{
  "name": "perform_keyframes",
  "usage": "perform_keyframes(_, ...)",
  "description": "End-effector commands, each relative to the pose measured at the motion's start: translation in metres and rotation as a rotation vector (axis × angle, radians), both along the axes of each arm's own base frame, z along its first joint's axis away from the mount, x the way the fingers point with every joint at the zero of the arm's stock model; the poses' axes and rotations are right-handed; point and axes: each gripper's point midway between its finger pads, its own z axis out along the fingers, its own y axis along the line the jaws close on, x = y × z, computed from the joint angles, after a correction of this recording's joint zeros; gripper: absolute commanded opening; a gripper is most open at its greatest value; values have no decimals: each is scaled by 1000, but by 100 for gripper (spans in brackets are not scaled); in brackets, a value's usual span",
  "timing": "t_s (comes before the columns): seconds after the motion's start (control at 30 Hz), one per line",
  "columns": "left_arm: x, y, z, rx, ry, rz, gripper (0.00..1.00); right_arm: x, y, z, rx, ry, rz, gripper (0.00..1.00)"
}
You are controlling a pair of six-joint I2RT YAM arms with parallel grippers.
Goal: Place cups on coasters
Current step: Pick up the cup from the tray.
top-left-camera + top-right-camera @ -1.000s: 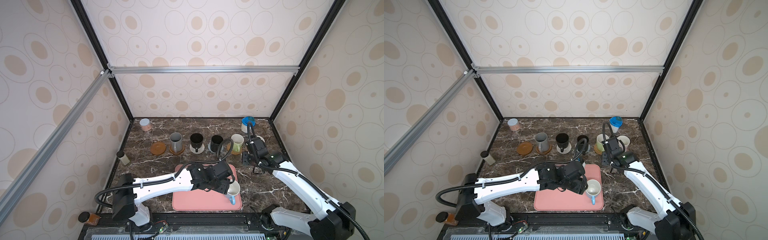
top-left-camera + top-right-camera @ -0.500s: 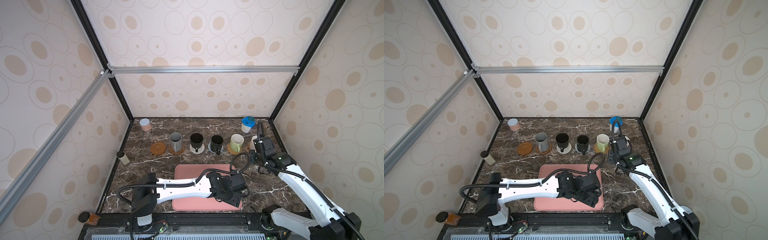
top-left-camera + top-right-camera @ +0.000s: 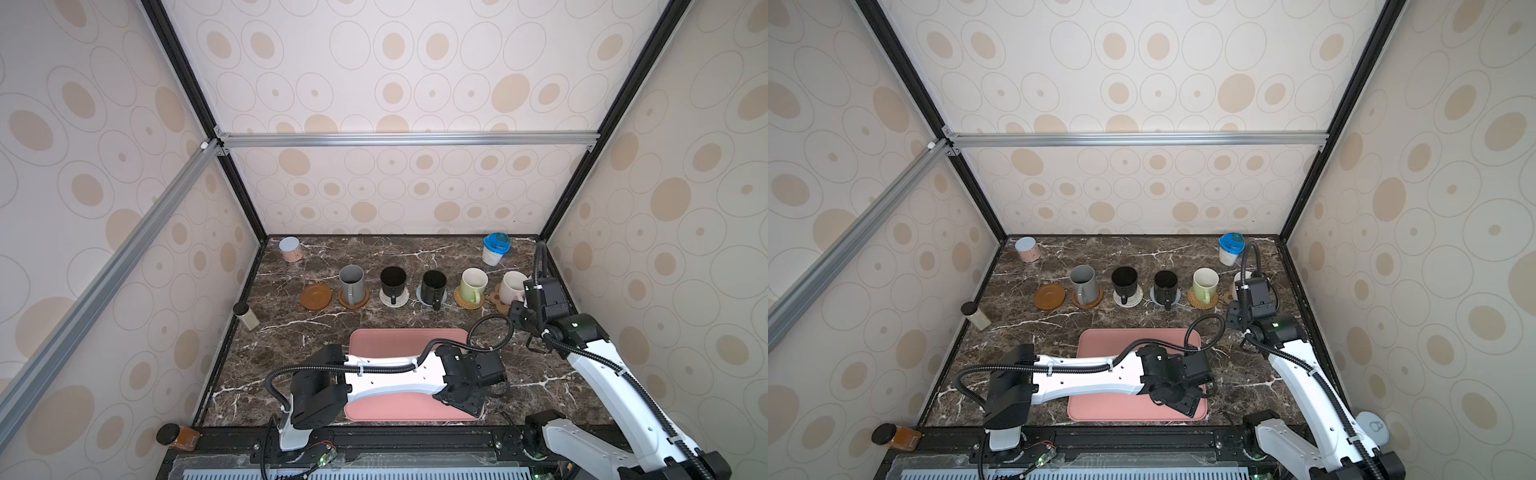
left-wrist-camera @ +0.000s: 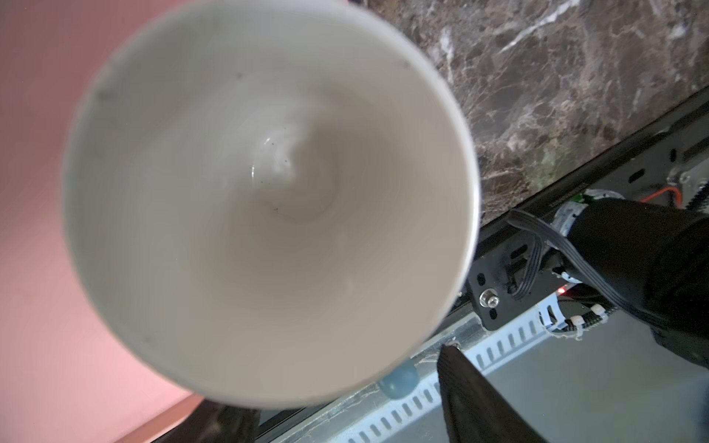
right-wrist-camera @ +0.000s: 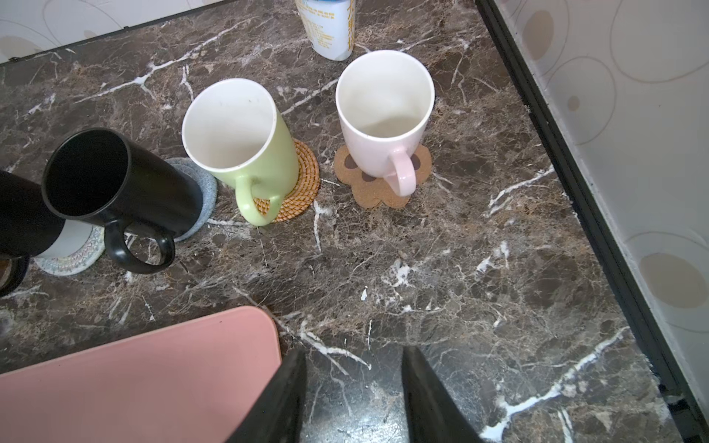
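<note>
In both top views, cups stand in a row on coasters: grey, two black, light green, white-pink on the paw coaster. One brown disc coaster lies bare at the row's left end. My left gripper hangs open over a white cup on the pink tray's front right corner. The cup's blue handle lies between the jaws, with one finger visible on each side. My right gripper is open and empty, low over the marble in front of the paw coaster.
The pink tray lies front centre. A blue-lidded white jar stands back right and a pinkish can back left. A small bottle stands by the left wall. The right wall frame runs close beside my right gripper.
My left arm has swung to the tray's front right corner and now covers the white cup from above. My right gripper has moved right, away from the green cup.
</note>
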Motion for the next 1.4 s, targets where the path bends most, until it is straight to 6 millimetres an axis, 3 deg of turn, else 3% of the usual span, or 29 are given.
perform_keyframes(0.0,0,3,2,41,-26,-5,71,-4,-1,-7,-1,19,15,45)
perform_keyframes(0.7,21,31,-11,113,-68,39,56,-9,-6,-15,16,48,24,45)
perform_keyframes(1.13,26,15,-16,74,-98,-20,47,-16,-9,-21,4,82,18,45)
perform_keyframes(1.37,33,11,-17,57,-147,-46,31,-23,-11,-19,0,104,11,45)
